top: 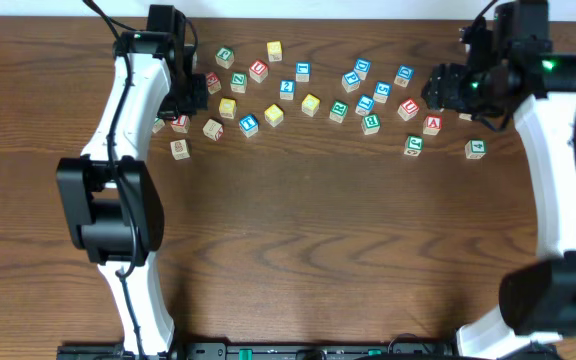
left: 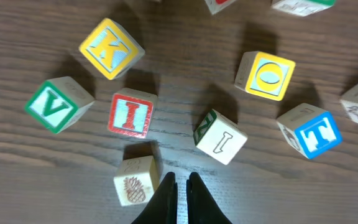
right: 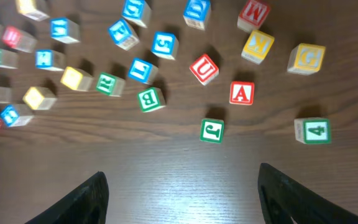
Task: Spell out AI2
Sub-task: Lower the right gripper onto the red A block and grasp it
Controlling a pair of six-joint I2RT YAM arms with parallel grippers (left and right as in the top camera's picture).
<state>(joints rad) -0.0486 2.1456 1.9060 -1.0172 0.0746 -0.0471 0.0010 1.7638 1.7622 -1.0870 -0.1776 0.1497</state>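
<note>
The red letter A block (top: 431,125) lies at the right of the scatter and shows in the right wrist view (right: 242,93). A red letter I block (left: 130,115) lies by my left arm, also seen overhead (top: 181,122). A white block with a black I (left: 221,138) is just right of it. A blue 2 block (top: 287,88) sits in the middle of the scatter. My left gripper (left: 180,182) is shut and empty over bare wood beside a pineapple block (left: 134,180). My right gripper (right: 182,186) is open and empty, short of the A block.
Several other letter blocks are strewn along the far part of the table: yellow K (left: 110,46), green V (left: 58,102), yellow O (left: 266,74), blue T (left: 309,130), red U (right: 204,68), green J (right: 211,130), green 4 (right: 312,130).
</note>
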